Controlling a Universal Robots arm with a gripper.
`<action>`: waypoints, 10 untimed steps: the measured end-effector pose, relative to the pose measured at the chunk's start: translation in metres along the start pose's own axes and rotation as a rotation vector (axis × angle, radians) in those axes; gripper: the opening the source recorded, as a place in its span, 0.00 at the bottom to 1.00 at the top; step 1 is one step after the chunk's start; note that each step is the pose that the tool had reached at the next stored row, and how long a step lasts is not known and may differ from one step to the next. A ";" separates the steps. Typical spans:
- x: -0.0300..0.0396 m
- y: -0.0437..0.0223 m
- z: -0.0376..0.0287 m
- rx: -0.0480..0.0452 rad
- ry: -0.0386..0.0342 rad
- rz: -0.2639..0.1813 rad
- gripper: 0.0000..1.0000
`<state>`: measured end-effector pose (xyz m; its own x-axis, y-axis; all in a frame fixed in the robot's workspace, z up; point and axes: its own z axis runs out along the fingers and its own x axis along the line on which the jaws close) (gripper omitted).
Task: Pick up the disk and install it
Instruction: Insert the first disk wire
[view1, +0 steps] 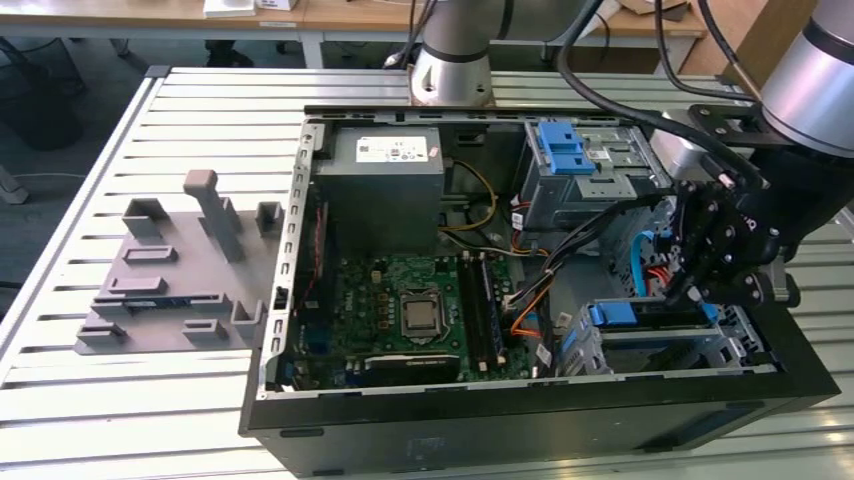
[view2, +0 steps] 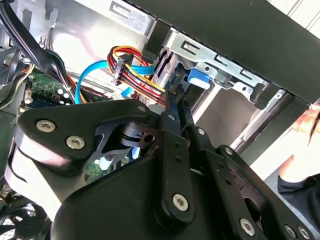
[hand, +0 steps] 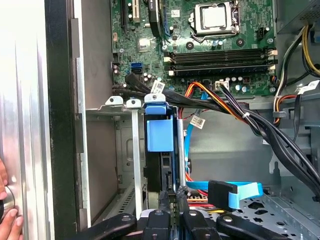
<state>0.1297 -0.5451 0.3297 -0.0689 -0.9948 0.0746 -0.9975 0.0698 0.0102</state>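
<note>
The disk (hand: 160, 135), seen edge-on with its blue bracket and blue tab, sits upright in the silver drive bay (hand: 112, 107) at the front corner of the open computer case. In the exterior view the disk (view1: 622, 315) lies in the bay at the case's lower right. My gripper (hand: 173, 199) is right behind the disk's rear edge, with its black fingers (view2: 172, 112) pressed together and nothing visible between them. In the exterior view the gripper (view1: 683, 292) hangs just above that bay. The disk's blue tab (view2: 198, 80) shows just past the fingertips.
Black, orange and blue cables (hand: 235, 112) run close beside the bay. The motherboard (view1: 414, 310), the grey power-supply box (view1: 387, 165) and a blue-latched cage (view1: 581, 160) share the case. A grey fixture (view1: 180, 270) lies at the exterior view's left. A person's hand (hand: 6, 210) rests outside the case wall.
</note>
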 end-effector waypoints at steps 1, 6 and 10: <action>-0.0001 0.0000 0.0008 -0.0002 -0.0001 0.000 0.17; -0.0001 0.0000 0.0014 -0.0003 0.0001 0.000 0.17; -0.0001 0.0000 0.0008 -0.0004 -0.0006 0.000 0.18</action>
<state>0.1296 -0.5451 0.3289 -0.0689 -0.9949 0.0740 -0.9975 0.0699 0.0106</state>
